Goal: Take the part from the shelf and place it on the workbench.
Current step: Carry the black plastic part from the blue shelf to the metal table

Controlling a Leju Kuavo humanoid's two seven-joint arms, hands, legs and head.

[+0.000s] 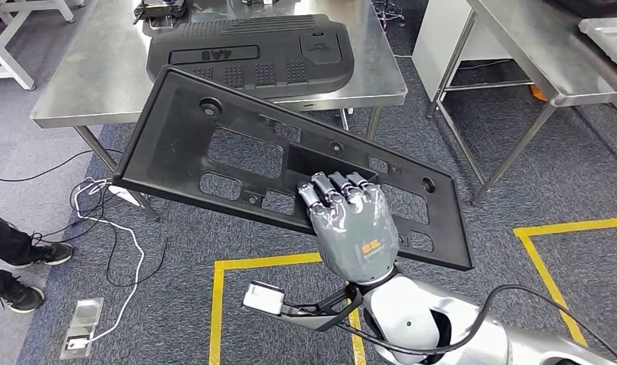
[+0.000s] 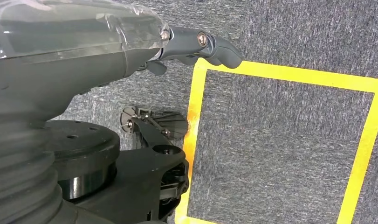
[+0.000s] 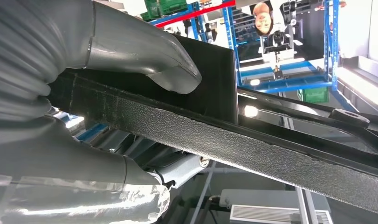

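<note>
The part, a large black plastic panel (image 1: 176,152) with several cut-outs, hangs tilted in the air in front of the steel workbench (image 1: 84,84). My right hand (image 1: 354,224) grips it by its near long edge, fingers hooked into a recess. In the right wrist view the thumb (image 3: 149,56) presses on one face of the panel's rim (image 3: 271,149) and the fingers (image 3: 84,163) wrap the other. A second black moulded part (image 1: 252,53) lies flat on the workbench. My left hand (image 2: 196,44) hangs over the carpet and holds nothing.
Another steel table (image 1: 533,46) stands at the right, its legs (image 1: 510,160) near the panel's far end. Yellow tape squares (image 1: 217,304) mark the grey carpet. White cables (image 1: 100,198) trail on the floor at the left, beside a person's shoes (image 1: 31,258).
</note>
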